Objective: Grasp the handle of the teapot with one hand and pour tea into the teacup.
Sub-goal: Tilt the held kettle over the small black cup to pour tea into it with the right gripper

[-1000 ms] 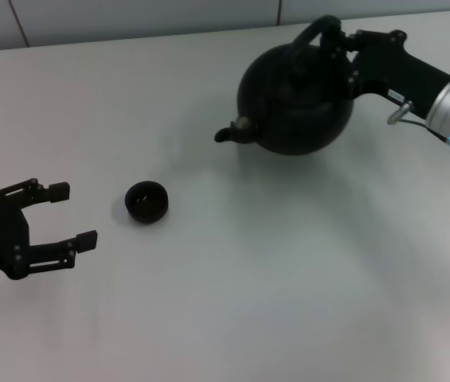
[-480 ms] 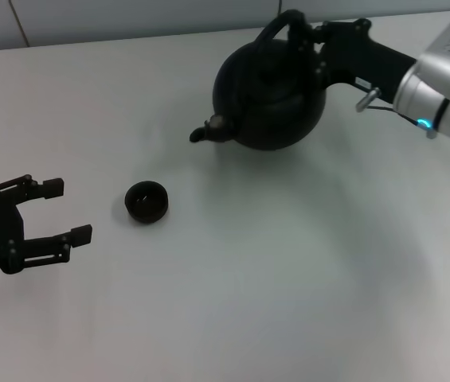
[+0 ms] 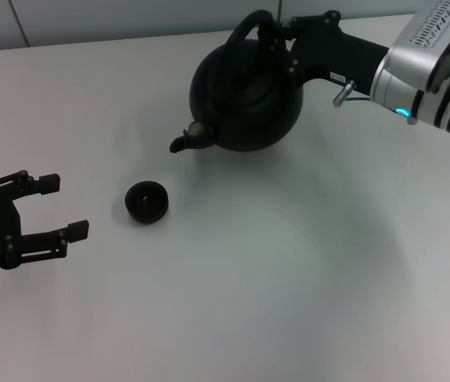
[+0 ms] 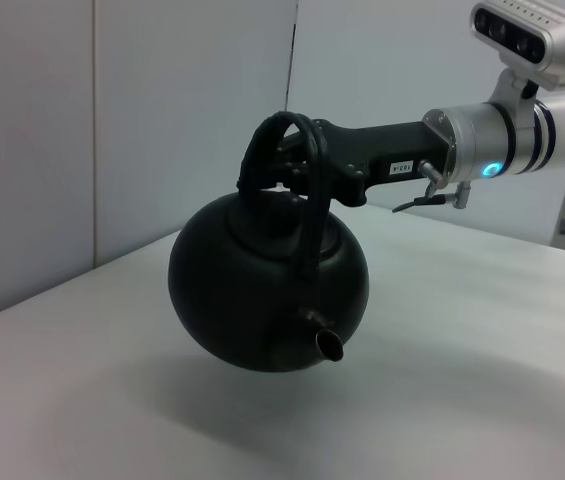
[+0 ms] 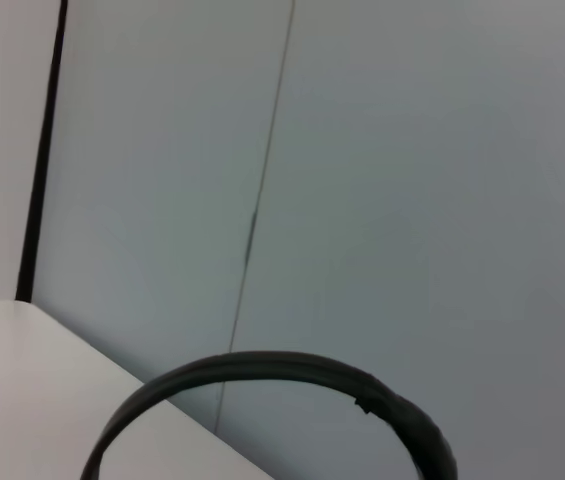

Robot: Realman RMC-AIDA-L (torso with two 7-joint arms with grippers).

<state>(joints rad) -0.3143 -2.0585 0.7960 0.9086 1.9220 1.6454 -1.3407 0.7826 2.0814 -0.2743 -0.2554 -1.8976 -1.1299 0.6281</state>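
Across the white table [image 3: 304, 302], the teapot [image 3: 244, 95] serves as the landmark: a large, glossy black, round pot held clear of the surface, as the left wrist view shows by the gap and shadow beneath it. From the right of the teapot the right arm [image 3: 432, 64] reaches in, and the right gripper [image 3: 284, 36] is clenched on the handle [image 3: 248, 24], the black arch rising over the lid; the handle's curve also crosses the right wrist view [image 5: 292, 370]. Low on the teapot, on the side toward the robot's left, the short spout [image 3: 181, 143] points outward and slightly downward. Left of the teapot and nearer the robot, well apart from it, the left gripper [image 3: 57, 208] hovers above the table with its 2 fingers spread and nothing between them. Between the left gripper and the teapot, nearer the robot than the spout and below it, the teacup [image 3: 146, 201] stands upright on the table, a small dark bowl touched by neither gripper.
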